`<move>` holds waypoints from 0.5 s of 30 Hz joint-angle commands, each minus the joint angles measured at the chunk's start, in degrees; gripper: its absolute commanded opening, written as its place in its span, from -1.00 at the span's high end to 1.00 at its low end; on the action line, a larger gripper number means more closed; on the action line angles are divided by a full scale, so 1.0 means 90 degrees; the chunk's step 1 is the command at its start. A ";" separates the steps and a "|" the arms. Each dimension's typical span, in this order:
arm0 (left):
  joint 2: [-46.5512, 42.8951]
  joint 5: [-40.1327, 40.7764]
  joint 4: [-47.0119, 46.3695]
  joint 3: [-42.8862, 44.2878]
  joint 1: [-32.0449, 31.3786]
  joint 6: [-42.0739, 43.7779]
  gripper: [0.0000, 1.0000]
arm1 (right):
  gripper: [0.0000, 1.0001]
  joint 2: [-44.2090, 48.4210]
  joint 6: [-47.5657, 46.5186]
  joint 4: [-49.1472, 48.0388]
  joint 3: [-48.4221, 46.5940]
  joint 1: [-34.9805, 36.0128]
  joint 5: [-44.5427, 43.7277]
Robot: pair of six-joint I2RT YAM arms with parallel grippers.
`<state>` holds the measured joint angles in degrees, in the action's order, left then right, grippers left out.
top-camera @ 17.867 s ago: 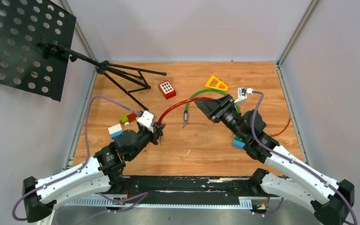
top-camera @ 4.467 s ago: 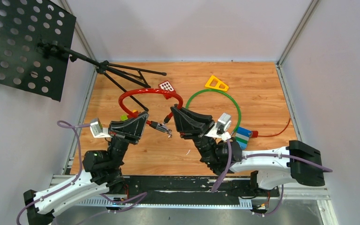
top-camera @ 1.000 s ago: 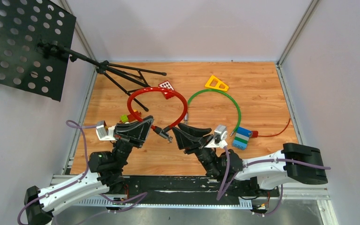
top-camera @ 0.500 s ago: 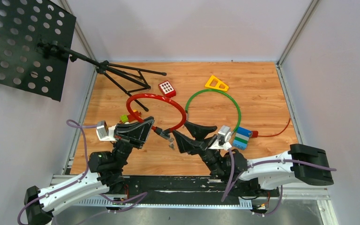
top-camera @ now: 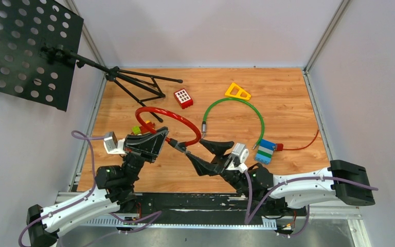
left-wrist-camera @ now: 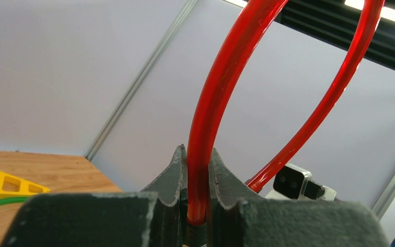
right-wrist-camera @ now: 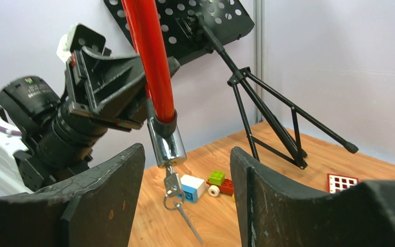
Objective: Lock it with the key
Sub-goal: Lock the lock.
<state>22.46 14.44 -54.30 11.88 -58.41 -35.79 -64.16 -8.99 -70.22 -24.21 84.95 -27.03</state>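
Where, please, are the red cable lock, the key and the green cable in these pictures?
red cable lock point(right-wrist-camera: 146, 51), right wrist view, on its red sheath, partway up.
key point(right-wrist-camera: 172, 184), right wrist view, on its head, hanging under the lock.
green cable point(top-camera: 232, 99), top view, on the crest of its arc.

The top external camera looks down from above and behind the arm bases over the whole wooden table. The left wrist camera tilts up past the left gripper toward the walls. The right wrist camera faces left through the right gripper. All three views share the red cable lock.
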 commanded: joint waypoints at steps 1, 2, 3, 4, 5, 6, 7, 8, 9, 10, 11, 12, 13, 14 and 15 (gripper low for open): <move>-0.0087 0.0042 -0.0038 0.0460 0.0005 -0.0161 1.00 | -0.25 0.0110 -0.0369 0.0368 -0.0004 -0.0005 0.0025; -0.0092 0.0034 0.0005 0.0475 0.0003 -0.0146 1.00 | -0.25 0.0108 -0.0398 0.0399 -0.0008 -0.0005 0.0076; -0.0104 0.0036 -0.0004 0.0477 -0.0003 -0.0137 1.00 | -0.25 0.0108 -0.0418 0.0446 -0.0010 -0.0005 0.0119; -0.0111 0.0049 -0.0024 0.0468 0.0005 -0.0135 1.00 | -0.25 0.0106 -0.0433 0.0477 -0.0009 -0.0005 0.0167; -0.0122 0.0059 -0.0043 0.0467 -0.0003 -0.0126 1.00 | -0.25 0.0109 -0.0457 0.0499 0.0006 -0.0007 0.0220; -0.0128 0.0074 -0.0049 0.0472 0.0001 -0.0116 1.00 | -0.25 0.0117 -0.0483 0.0513 0.0024 -0.0004 0.0253; -0.0141 0.0075 -0.0045 0.0476 -0.0003 -0.0108 1.00 | -0.24 0.0138 -0.0519 0.0521 0.0055 -0.0005 0.0303; -0.0150 0.0072 -0.0041 0.0484 0.0000 -0.0106 1.00 | -0.24 0.0158 -0.0558 0.0539 0.0087 -0.0005 0.0357; -0.0155 0.0075 -0.0041 0.0495 -0.0003 -0.0105 1.00 | -0.24 0.0193 -0.0611 0.0557 0.0126 -0.0009 0.0415; -0.0163 0.0067 -0.0032 0.0506 0.0004 -0.0121 1.00 | -0.23 0.0246 -0.0670 0.0585 0.0161 -0.0004 0.0493; -0.0169 0.0070 -0.0015 0.0514 -0.0002 -0.0122 1.00 | -0.23 0.0303 -0.0758 0.0630 0.0196 0.0000 0.0580; -0.0179 0.0079 0.0009 0.0525 0.0005 -0.0132 1.00 | -0.22 0.0383 -0.0822 0.0683 0.0231 -0.0004 0.0669; -0.0188 0.0098 0.0034 0.0533 0.0006 -0.0157 1.00 | -0.22 0.0476 -0.0891 0.0800 0.0251 -0.0002 0.0746; -0.0190 0.0114 0.0058 0.0554 0.0000 -0.0176 1.00 | -0.21 0.0561 -0.0985 0.0930 0.0256 -0.0005 0.0830; -0.0198 0.0130 0.0073 0.0563 0.0005 -0.0198 1.00 | -0.19 0.0649 -0.1107 0.1080 0.0237 -0.0005 0.0899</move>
<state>21.58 14.57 -50.94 13.56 -58.41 -35.94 -61.56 -14.83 -63.61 -22.22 84.95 -22.81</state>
